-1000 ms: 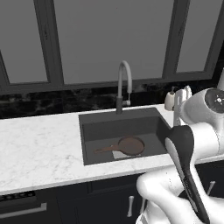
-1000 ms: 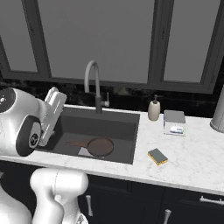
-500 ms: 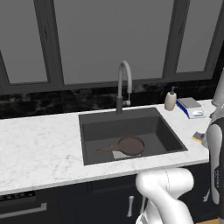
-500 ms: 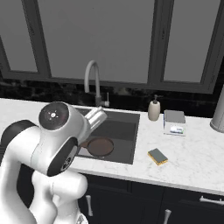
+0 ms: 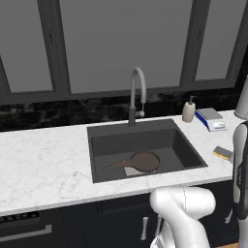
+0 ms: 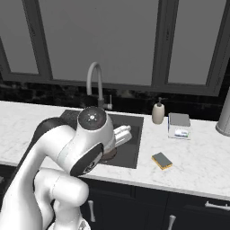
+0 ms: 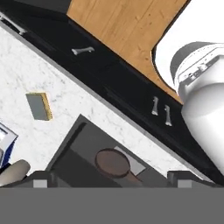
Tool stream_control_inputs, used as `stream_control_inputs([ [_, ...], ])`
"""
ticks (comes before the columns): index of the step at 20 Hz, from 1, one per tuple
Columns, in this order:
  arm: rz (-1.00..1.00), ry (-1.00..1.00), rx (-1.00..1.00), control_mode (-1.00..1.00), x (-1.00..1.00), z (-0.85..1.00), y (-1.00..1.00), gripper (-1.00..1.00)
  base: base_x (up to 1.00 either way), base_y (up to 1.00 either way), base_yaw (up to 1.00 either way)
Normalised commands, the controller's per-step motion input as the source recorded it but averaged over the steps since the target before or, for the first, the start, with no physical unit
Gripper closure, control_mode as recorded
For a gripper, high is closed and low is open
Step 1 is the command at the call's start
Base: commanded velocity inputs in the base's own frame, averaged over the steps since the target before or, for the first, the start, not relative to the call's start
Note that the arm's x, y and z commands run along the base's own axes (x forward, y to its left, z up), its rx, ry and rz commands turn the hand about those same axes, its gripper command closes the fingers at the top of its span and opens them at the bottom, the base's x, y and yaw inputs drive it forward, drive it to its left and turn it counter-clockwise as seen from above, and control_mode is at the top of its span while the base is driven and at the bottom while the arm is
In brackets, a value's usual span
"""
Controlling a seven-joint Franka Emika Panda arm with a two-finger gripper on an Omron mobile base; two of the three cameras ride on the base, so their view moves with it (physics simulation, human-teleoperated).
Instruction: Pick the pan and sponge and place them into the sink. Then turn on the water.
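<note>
The dark brown pan (image 5: 143,161) lies flat on the bottom of the dark grey sink (image 5: 145,140), handle pointing left. In the hand view the pan (image 7: 113,162) sits low in the sink (image 7: 70,144), just beyond my gripper (image 7: 111,183), whose fingertips stand wide apart and open with nothing between them. The sponge (image 5: 224,153) rests on the counter right of the sink; this sponge (image 6: 161,161) lies near the counter's front edge and is also in the hand view (image 7: 38,106). No water shows at the grey faucet (image 5: 138,92). My arm (image 6: 85,148) covers much of the sink (image 6: 130,148).
A beige soap bottle (image 6: 157,112) and a blue-and-white box (image 6: 179,126) stand behind the sponge near the back wall. A grey cylinder (image 6: 223,117) stands at the far right. White marble counter (image 5: 43,160) stretches left of the sink.
My arm has swung from the sink's left side rightward across it, with the hand still open. The pan stays in the sink and the sponge has not moved.
</note>
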Motion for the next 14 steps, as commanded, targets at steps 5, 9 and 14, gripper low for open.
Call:
stream_control_inputs([
  [5, -0.08, 0.28, 0.00, -1.00, 0.28, -0.32, -0.16, -1.00, 0.00, 0.00, 0.00],
  [9, -0.06, 0.25, 0.00, -1.00, 0.37, -0.25, -0.07, -1.00, 0.00, 0.00, 0.00],
  [14, -0.02, 0.12, 0.00, -1.00, 0.23, -0.25, -0.28, -1.00, 0.00, 0.00, 0.00],
])
